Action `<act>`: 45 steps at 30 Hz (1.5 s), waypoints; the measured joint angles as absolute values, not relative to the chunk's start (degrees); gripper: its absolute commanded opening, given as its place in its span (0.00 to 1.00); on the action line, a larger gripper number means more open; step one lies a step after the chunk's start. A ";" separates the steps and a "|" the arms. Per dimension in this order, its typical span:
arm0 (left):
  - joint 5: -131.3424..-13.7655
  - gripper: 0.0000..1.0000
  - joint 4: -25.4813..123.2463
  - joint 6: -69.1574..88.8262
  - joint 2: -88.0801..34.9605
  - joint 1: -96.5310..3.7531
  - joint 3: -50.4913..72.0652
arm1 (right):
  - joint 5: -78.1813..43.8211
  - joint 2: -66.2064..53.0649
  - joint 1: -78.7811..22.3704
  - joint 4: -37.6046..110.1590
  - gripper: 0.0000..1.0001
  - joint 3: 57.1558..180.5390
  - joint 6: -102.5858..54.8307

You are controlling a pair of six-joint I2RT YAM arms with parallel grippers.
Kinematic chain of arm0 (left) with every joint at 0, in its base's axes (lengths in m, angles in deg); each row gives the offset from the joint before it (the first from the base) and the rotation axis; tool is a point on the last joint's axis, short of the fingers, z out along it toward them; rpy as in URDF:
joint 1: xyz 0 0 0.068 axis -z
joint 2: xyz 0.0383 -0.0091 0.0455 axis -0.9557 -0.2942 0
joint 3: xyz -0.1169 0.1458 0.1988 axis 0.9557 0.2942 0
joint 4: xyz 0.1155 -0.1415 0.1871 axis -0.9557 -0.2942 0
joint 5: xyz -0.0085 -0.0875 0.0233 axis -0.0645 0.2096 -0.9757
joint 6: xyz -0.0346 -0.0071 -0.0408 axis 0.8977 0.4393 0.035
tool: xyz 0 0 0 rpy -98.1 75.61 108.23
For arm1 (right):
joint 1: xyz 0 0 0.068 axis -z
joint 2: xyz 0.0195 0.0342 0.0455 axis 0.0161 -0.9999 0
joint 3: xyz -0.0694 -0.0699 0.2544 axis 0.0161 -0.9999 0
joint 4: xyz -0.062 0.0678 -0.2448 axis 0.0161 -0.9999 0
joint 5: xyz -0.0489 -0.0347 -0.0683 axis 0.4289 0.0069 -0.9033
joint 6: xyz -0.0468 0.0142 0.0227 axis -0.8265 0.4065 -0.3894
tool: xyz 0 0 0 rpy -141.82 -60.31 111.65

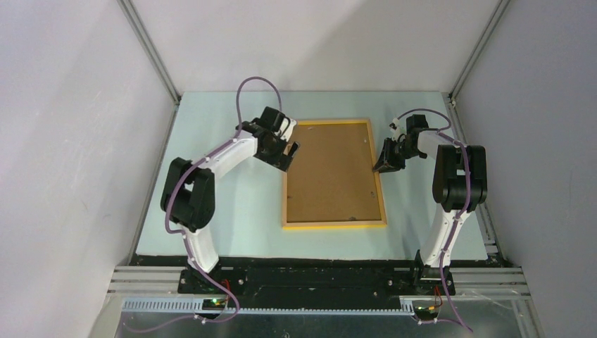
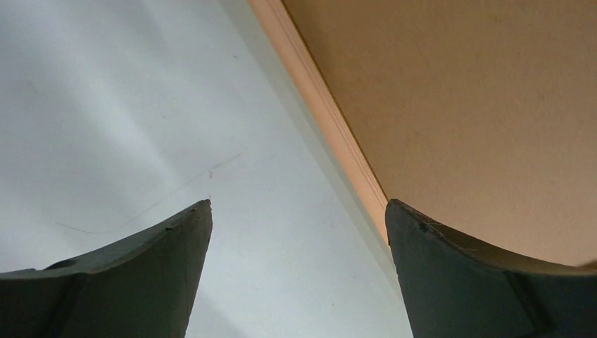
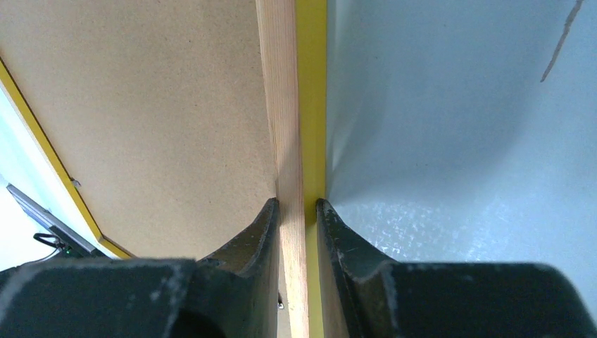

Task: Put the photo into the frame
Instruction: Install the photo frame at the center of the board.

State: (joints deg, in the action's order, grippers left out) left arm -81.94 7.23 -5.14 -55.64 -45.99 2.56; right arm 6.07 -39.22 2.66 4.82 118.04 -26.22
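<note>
Frame (image 1: 335, 224) lies flat mid-table, long sides running near-to-far, a bit closer to the far edge than the near one. Inside its yellow rails a brown board (image 1: 332, 172) fills the whole opening, so it's prob. face down w/ the back showing. Photo: not visible in any view, and none seen on the table (image 1: 232, 211) either side of the frame. Could be under the board, can't tell.

L claw (image 1: 290, 155) is at the frame's left rail, near the far-left corner. Wrist view: jaws spread wide, nothing btw them, one finger over the table, the other over the board, rail running up the gap. It holds nothing. Can't tell if the tips touch anything.

R claw (image 1: 380, 166) is at the right rail, approx. opposite, on the far half. Wrist view: fingers (image 3: 257, 239) pinched on the rail, one on the board side, one on the outer yellow side, both touching it. So it's gripping the frame by that rail.

Progress, my read: board seated in the frame plus no loose photo suggests the insert step is prob. done and the job is near its end. Left, if so: R lets go of the rail and both arms pull clear. If the photo isn't under the board, the main step is undone: board out, photo in, board back. Pics don't settle which.
</note>
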 measured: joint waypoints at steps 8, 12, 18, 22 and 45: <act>-80.04 0.94 7.93 0.89 -61.65 -50.43 -2.91 | 6.42 -39.07 2.79 5.50 0.00 117.45 -26.44; -78.92 0.91 7.91 3.77 -64.67 -51.52 -4.59 | 6.55 -38.61 2.86 6.39 0.00 116.66 -26.51; -76.19 0.86 7.78 7.31 -68.71 -51.79 -7.72 | 6.75 -37.67 2.94 7.86 0.00 115.07 -26.64; -74.38 0.81 7.97 8.84 -70.44 -51.81 -9.42 | 7.19 -37.32 3.16 8.34 0.00 114.35 -26.64; -71.01 0.40 8.19 12.04 -73.48 -50.82 -9.55 | 8.37 -36.62 3.91 8.47 0.00 113.01 -26.64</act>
State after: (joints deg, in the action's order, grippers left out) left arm -71.01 8.19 12.04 -73.48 -50.82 -9.55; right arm 8.37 -36.62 3.91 8.47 113.01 -26.64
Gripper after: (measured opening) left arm 0.445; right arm 0.246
